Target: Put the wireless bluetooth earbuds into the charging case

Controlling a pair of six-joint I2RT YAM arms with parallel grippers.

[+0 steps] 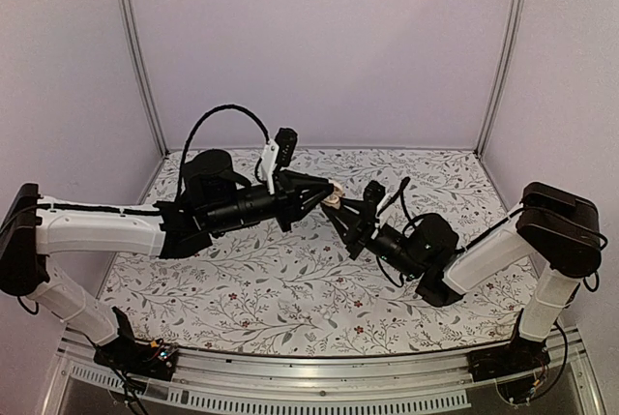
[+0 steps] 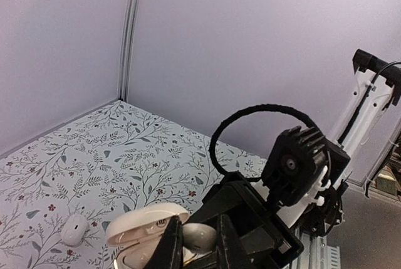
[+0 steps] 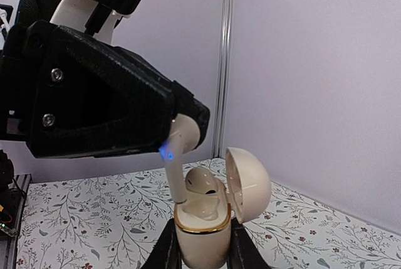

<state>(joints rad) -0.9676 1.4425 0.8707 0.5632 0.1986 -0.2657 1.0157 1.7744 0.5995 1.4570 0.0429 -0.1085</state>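
left gripper (image 3: 185, 126) pinched the earbud (image 3: 175, 178), right gripper (image 3: 200, 258) clamped the case (image 3: 199, 234); best lowered straight, no tilt.

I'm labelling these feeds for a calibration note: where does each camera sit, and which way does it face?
Top external: above and behind the bases, looking down on the floral table; both arms show, left gripper and right gripper close together.
Left wrist: on the left arm, facing the right arm; its own fingers show, shut on an earbud.
Right wrist: on the right arm, facing the left gripper; its own fingers show, clamping the open charging case.
Shared: both wrist views show the charging case and the held earbud.
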